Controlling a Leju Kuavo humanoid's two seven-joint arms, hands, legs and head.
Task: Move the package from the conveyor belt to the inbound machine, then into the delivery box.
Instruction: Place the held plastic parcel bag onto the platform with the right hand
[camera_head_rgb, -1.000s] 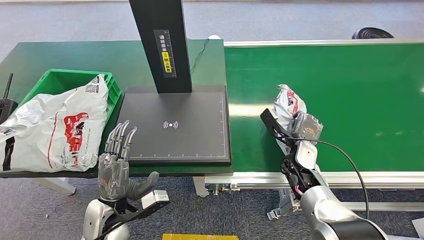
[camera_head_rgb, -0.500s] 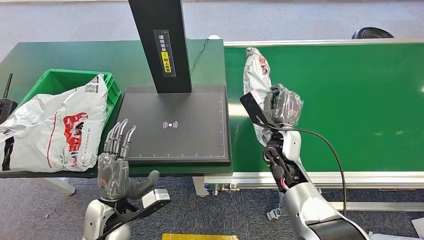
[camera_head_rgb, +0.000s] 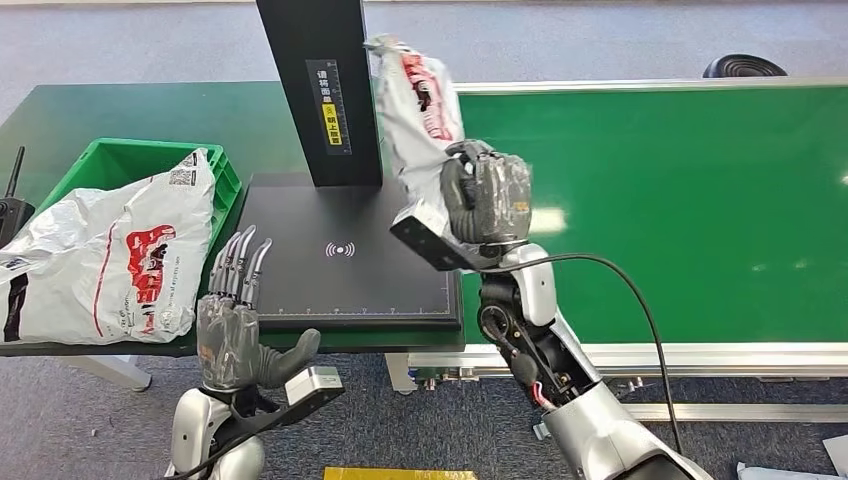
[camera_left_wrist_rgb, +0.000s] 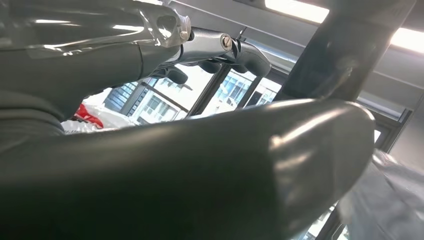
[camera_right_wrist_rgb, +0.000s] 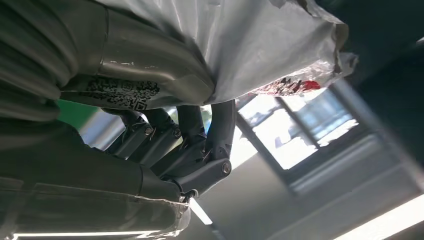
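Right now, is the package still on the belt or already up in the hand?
Up in the hand. The right hand grips the package above the black scanner plate's right edge, clear of the green belt.

The black upright column (camera_head_rgb: 318, 90) of the inbound machine carries a narrow vertical label (camera_head_rgb: 331, 105) of Chinese characters, white on black above and on yellow below, too small to read. Its flat black platform (camera_head_rgb: 350, 255) bears a white wireless-signal symbol (camera_head_rgb: 341, 249) (a dot between curved arcs) and a ruled scale along its front and right edges. The white bag (camera_head_rgb: 105, 260) in the green crate shows red printing and two QR codes, none legible
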